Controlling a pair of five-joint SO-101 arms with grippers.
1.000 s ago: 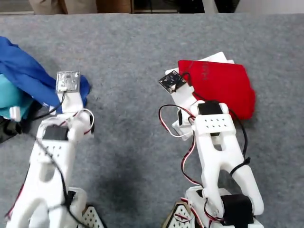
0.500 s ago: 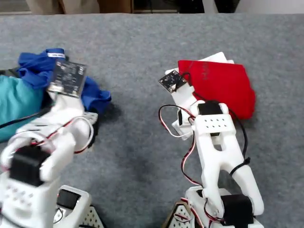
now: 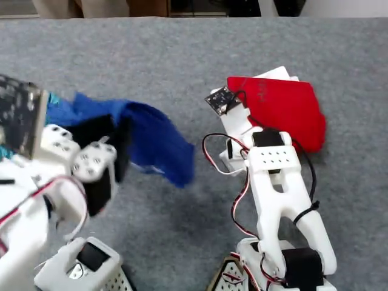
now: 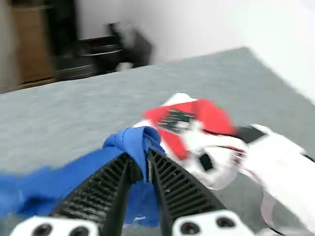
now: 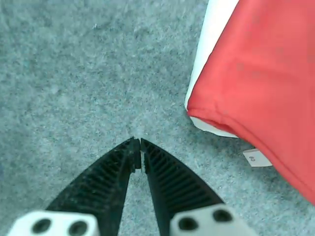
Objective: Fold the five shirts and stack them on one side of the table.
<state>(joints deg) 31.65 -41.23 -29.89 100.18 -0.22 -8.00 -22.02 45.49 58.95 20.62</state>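
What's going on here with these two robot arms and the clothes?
The left arm's gripper is pinching a blue shirt and holding it up over the grey table. The right arm's gripper is closed on nothing, down by the table just beside a folded red shirt. That red shirt lies on a white layer, perhaps another shirt.

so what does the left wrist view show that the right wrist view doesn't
Left wrist view, not right: the crumpled blue cloth shirt pinched in the left gripper, plus the white right arm. Right wrist view, not left: the right gripper shut above the grey felt table, and a small white tag. Both: the folded red shirt on that table.
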